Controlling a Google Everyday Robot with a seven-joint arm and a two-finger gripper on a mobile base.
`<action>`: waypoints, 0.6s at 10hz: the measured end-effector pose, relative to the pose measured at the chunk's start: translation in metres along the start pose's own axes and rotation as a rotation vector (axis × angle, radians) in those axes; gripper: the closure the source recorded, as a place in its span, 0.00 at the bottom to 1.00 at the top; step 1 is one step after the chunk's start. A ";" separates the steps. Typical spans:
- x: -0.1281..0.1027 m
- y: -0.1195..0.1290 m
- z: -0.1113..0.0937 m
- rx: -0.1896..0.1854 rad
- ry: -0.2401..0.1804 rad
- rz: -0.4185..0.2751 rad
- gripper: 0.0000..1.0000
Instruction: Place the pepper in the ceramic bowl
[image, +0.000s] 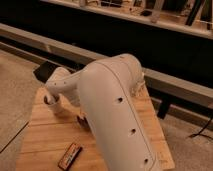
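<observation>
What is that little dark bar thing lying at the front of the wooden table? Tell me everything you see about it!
The candy bar is a small, flat, dark rectangle with orange edges, and looks like a wrapped snack. It lies flat and slanted on the wooden table, near the front edge. Only the table touches it. The robot's big white arm stands to its right, and the gripper is down by the tabletop, behind the bar and apart from it.
</observation>
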 end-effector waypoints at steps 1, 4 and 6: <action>0.001 -0.004 0.001 0.010 0.007 0.018 0.20; 0.001 -0.018 0.006 0.050 0.027 0.080 0.20; 0.000 -0.024 0.007 0.069 0.030 0.109 0.20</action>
